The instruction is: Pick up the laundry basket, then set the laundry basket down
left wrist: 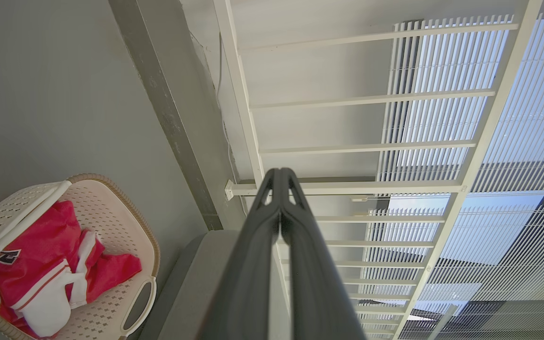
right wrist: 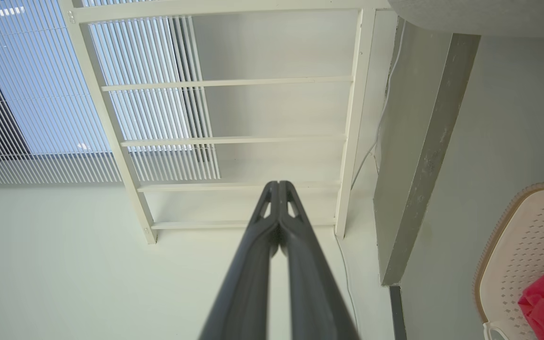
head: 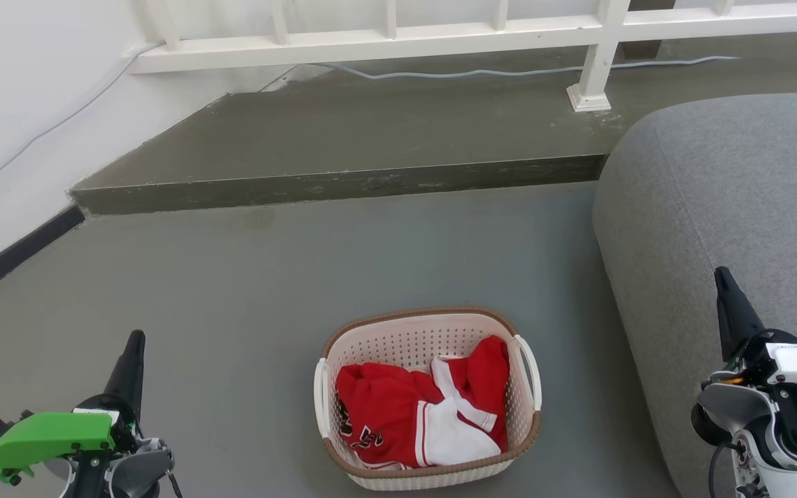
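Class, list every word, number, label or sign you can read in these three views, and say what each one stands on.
No text reads whole.
Dark white-edged characters on the crumpled red and white fabric garment inside the small oval cream-white plastic laundry basket: cut off by folds, unreadable.
Small dark patch on the same garment, seen in the left wrist view: too small to read.
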Robot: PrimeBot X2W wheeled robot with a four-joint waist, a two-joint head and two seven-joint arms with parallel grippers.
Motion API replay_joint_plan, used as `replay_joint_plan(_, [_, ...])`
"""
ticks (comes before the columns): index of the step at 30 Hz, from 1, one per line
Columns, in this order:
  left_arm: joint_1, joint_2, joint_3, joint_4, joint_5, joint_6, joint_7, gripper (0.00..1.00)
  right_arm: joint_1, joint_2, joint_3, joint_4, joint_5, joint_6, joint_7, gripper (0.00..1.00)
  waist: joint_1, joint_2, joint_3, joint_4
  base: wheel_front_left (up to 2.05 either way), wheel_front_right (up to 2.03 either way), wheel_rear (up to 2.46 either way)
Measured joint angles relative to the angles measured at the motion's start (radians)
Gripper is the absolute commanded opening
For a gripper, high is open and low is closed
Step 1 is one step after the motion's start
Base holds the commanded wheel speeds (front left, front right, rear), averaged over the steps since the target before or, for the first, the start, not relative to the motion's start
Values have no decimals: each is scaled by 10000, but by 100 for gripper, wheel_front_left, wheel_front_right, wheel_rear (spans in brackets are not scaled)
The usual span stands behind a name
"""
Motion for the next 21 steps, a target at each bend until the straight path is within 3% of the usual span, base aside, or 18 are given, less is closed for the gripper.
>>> replay_joint_plan(21, [0,0,6,0,0,0,2,0,1,6,-6,-2,0,0,2,0,0,0,0,0,0,0,0])
